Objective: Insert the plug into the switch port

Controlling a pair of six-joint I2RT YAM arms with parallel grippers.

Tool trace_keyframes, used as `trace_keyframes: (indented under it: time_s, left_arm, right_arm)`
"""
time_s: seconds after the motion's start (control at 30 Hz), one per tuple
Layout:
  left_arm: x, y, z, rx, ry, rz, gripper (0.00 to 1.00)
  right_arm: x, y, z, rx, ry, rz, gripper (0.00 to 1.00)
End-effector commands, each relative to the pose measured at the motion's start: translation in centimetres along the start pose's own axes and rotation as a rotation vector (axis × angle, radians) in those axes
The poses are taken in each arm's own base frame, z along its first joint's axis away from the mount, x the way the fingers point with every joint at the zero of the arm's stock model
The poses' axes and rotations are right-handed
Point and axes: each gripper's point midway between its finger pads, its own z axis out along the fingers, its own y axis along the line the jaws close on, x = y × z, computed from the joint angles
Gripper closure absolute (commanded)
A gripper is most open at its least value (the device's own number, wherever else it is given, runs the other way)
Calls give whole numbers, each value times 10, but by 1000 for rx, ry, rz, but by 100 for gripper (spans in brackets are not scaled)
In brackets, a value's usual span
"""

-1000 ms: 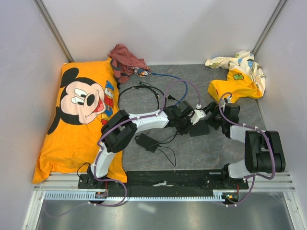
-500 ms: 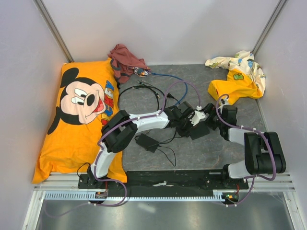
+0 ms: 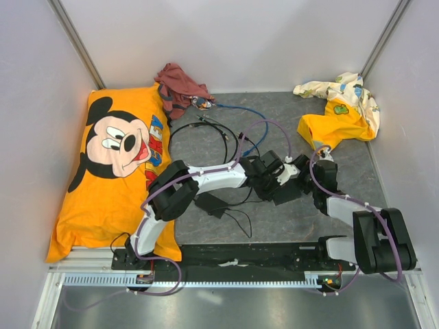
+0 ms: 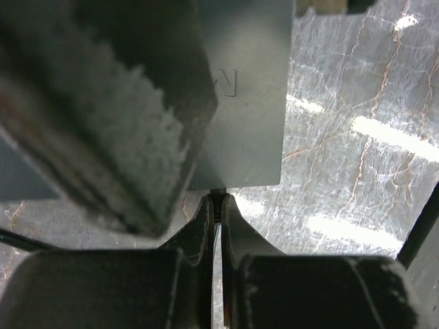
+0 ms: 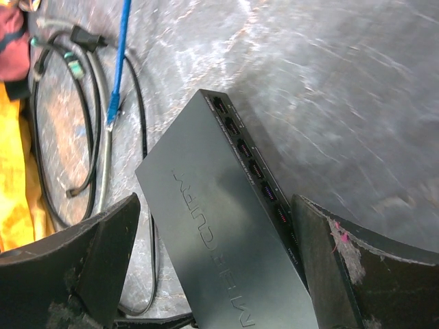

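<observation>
The insertion is judged all but made: the plug, held in the left gripper's tips, looks to be in its port at the edge of the switch, though no other plug is seen seated in any of the ports (image 5: 255, 170) lined along the long edge of the switch (image 5: 226, 247), and every socket that can be made out looks vacant. The switch, a thin flat black box, is found lying on the tabletop (image 3: 288, 221) at the middle of the work area, between the two arms and just beside both wrists. It is straddled by the right gripper (image 5: 216, 202), whose fingers are spread wide on either side of it. A gap is seen at one finger, so the box is not judged to be clamped, though contact at the other finger cannot be ruled out. The left gripper (image 4: 217, 202) is pressed together close against an edge of the box. A thin dark sliver is glimpsed between its tips, and that is judged to be the plug. A black adapter brick (image 3: 209, 204) is seen near the left arm, and a blue cable (image 5: 121, 62) is laid apart beyond the switch. By this reading the job is all but done: the plug is at its port and is about to be let go by the left gripper.
</observation>
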Motion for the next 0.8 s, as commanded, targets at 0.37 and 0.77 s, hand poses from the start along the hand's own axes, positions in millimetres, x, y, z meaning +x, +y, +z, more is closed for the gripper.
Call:
trace_keyframes:
  time_s: [0.37,0.77]
  left_arm:
    - [-119,48,-34,-187,-451,-87,98]
    - [-78,55,-62,-271,-390,-77,72]
  right_arm:
    - [88,-8,-30,9,312,191,2]
    - [29,-18,-23,138,145,45,2]
